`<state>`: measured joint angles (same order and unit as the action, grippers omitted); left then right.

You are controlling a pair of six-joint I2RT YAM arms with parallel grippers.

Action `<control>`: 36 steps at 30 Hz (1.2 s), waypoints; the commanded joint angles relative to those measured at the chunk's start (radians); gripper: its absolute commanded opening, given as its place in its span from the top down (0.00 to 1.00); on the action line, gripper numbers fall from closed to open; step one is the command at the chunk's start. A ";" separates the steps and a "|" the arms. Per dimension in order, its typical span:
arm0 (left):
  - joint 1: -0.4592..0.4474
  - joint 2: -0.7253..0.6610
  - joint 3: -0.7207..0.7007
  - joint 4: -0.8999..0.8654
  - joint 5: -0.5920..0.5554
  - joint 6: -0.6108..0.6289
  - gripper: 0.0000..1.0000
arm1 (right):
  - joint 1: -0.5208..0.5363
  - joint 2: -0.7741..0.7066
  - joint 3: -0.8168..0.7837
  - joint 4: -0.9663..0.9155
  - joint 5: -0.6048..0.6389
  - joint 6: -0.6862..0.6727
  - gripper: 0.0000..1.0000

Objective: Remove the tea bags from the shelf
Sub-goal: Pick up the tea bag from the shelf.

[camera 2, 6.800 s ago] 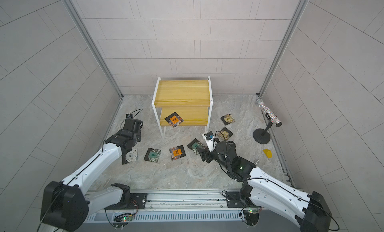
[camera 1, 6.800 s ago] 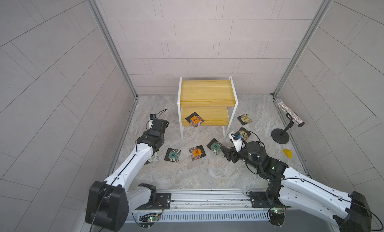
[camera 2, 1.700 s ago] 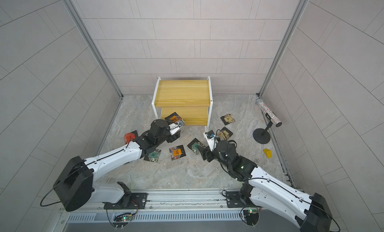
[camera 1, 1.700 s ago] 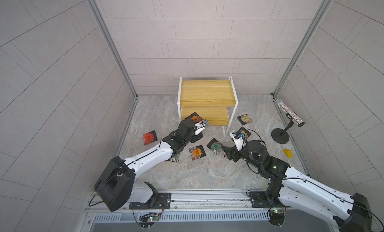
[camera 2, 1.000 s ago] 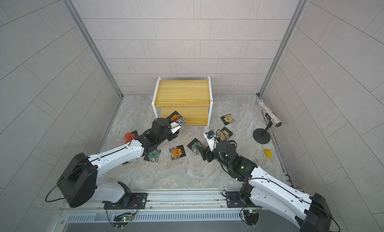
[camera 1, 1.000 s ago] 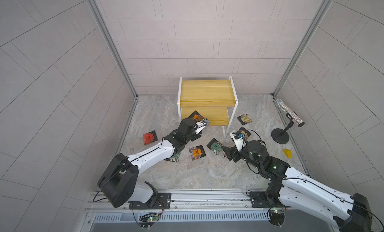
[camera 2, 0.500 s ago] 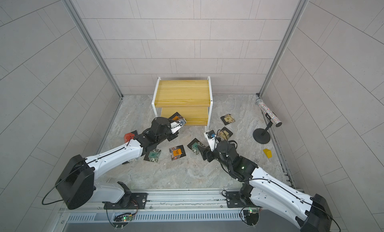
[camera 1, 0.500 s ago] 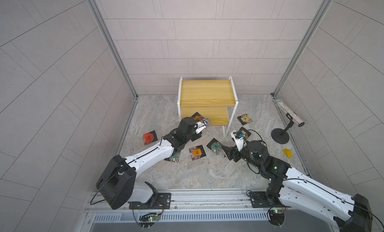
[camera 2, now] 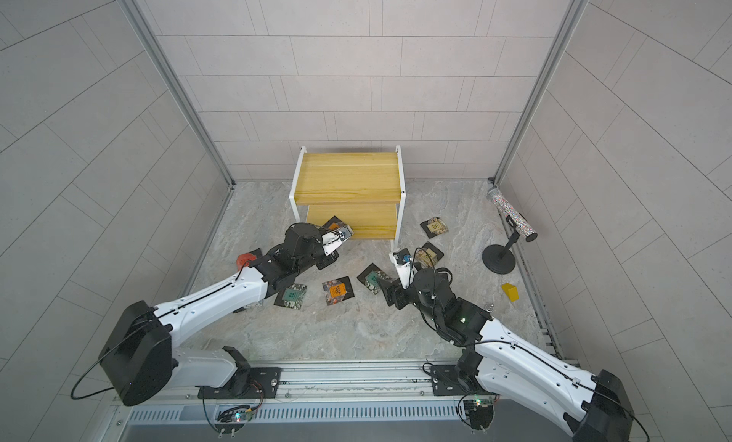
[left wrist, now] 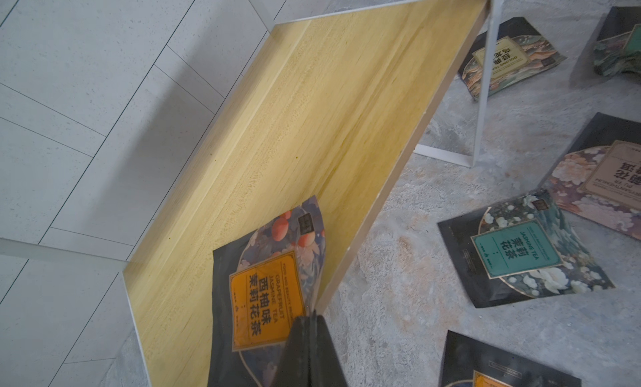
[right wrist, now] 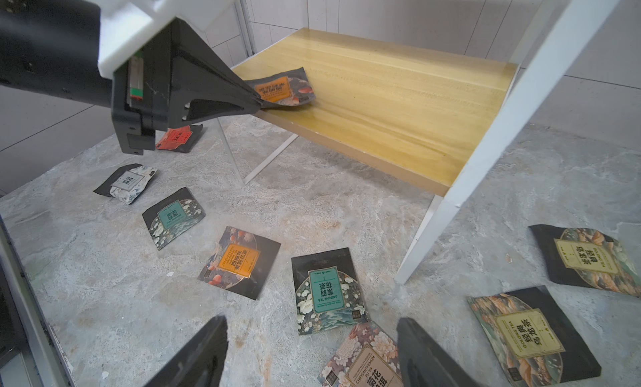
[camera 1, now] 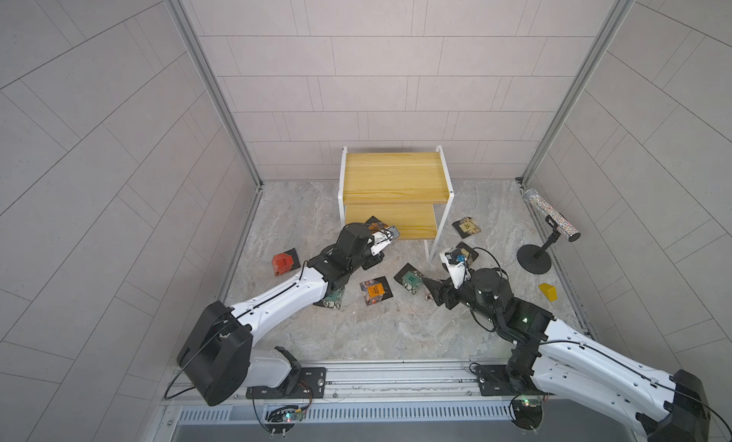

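Clamping tea bag, left end effector closed.

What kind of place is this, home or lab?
Probably a lab test cell, not a home: left arm and right arm mounted on a rail, bare panelled walls on three sides, a small shelf and tea bags as props.

Grey marbled surface, black round-base stand near its right edge holding a tilted glittery tube, small yellow block lying nearer the camera than the stand and apart from it, pale tiled walls on three sides, metal rail along the front.
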<state>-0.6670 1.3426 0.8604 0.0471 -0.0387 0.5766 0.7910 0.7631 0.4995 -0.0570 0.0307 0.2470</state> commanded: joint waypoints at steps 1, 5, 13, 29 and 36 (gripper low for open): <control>0.002 -0.036 0.026 -0.009 0.020 -0.013 1.00 | -0.003 -0.023 -0.009 -0.005 0.008 0.016 0.20; -0.003 -0.060 0.020 -0.008 0.032 -0.031 1.00 | -0.003 -0.030 -0.012 -0.007 0.009 0.018 0.20; -0.029 -0.146 -0.001 -0.045 0.018 -0.079 1.00 | -0.003 -0.027 0.002 0.000 0.012 0.001 0.20; -0.161 -0.427 -0.026 -0.277 -0.125 -0.159 1.00 | -0.003 0.009 0.046 0.011 -0.011 -0.036 0.20; -0.200 -0.503 -0.020 -0.396 -0.217 -0.215 1.00 | -0.003 0.038 0.067 0.017 -0.029 -0.046 0.20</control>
<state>-0.8566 0.8726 0.8413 -0.2771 -0.1978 0.4049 0.7910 0.7967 0.5327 -0.0555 0.0124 0.2150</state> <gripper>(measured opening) 0.061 0.801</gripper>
